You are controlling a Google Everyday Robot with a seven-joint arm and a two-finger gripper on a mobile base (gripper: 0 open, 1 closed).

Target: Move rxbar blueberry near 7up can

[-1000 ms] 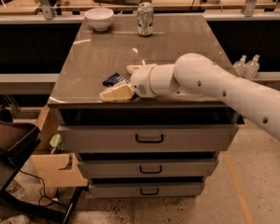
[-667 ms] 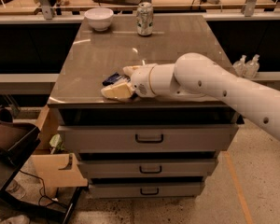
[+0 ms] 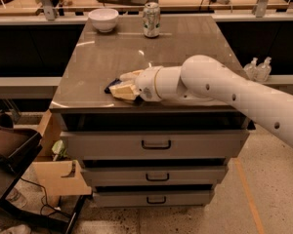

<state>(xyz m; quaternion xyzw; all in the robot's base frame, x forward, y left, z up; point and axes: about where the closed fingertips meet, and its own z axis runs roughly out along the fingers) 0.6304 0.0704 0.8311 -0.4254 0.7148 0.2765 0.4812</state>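
Bottom of frame: pale speckled floor (image 3: 273, 199) with an orange tape line (image 3: 245, 191) running up the lower right. Lower left, an open brown cardboard box (image 3: 58, 177) sits beside a dark brown seat or bag (image 3: 7, 140); can't tell which.

Centre: grey metal cabinet with three handled drawers (image 3: 156, 144) stacked under a smooth grey-brown bench (image 3: 185, 38), glare on its left half.

Near front edge of the bench, left of centre: the small flat dark navy-blue rxbar blueberry (image 3: 110, 87), lying flat and mostly covered. The cream-coloured tool (image 3: 120, 83) sits right at the bar, on the end of a thick white arm (image 3: 219, 84) entering from the right edge. The tool is clenched on the bar.

Far edge, upper centre: round white bowl (image 3: 103, 19), contents not visible; to its right the silvery-green 7up can (image 3: 151, 19), upright. Both well apart from the bar, with bare benchtop between.

Right of the bench: two clear bottles (image 3: 257, 68).

Top of frame: a wooden back counter (image 3: 195, 1) with clutter.
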